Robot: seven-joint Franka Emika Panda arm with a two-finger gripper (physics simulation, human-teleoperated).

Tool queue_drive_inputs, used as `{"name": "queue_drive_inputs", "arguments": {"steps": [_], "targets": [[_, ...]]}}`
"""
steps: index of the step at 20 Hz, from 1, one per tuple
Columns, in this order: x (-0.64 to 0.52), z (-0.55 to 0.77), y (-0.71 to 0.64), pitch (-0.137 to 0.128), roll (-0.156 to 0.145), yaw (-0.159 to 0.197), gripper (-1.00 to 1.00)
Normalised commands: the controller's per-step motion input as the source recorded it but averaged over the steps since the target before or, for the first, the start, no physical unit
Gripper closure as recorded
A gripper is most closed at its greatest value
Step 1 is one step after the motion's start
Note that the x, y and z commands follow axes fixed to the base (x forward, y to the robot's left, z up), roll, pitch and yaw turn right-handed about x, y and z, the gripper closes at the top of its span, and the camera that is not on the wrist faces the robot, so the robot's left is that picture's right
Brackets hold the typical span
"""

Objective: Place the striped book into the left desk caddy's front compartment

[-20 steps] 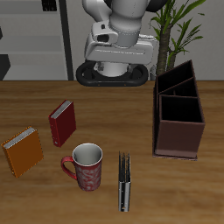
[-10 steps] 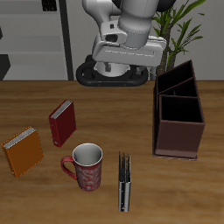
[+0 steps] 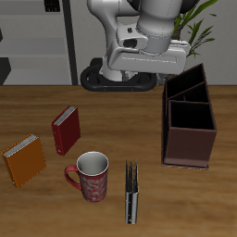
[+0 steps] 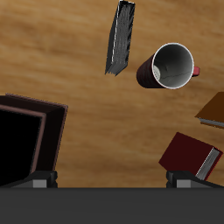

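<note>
The striped book [image 3: 131, 193] stands on its edge near the table's front edge, beside the mug; it also shows in the wrist view [image 4: 121, 37]. The left desk caddy [image 3: 190, 139] is a dark maroon box with three compartments, all empty as far as I can see; one corner of it shows in the wrist view [image 4: 31, 144]. My gripper [image 3: 139, 65] hangs high above the back of the table, far from the book and the caddy. In the wrist view my gripper [image 4: 112, 179] has its fingers wide apart and holds nothing.
A red patterned mug [image 3: 93, 176] stands next to the striped book. A red book [image 3: 65, 130] and an orange book [image 3: 24, 159] lie farther off, on the side away from the caddy. A plant and shelves stand behind the table.
My arm has swung sideways at the back of the table, toward the caddy's side. Nothing on the table has moved.
</note>
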Motion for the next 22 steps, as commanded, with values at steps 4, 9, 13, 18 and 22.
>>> {"name": "queue_drive_inputs", "arguments": {"steps": [4,9,13,18,22], "targets": [[0.56,0.02,0.15,0.001,0.045,-0.025,-1.0],[0.45,-0.07,0.03,-0.008,0.015,-0.013,-1.0],[0.39,-0.1,-0.02,-0.014,0.031,0.004,-1.0],[0.29,-0.06,-0.06,-0.011,-0.006,0.019,-1.0],[0.35,-0.08,-0.02,-0.025,0.059,0.116,-1.0]]}}
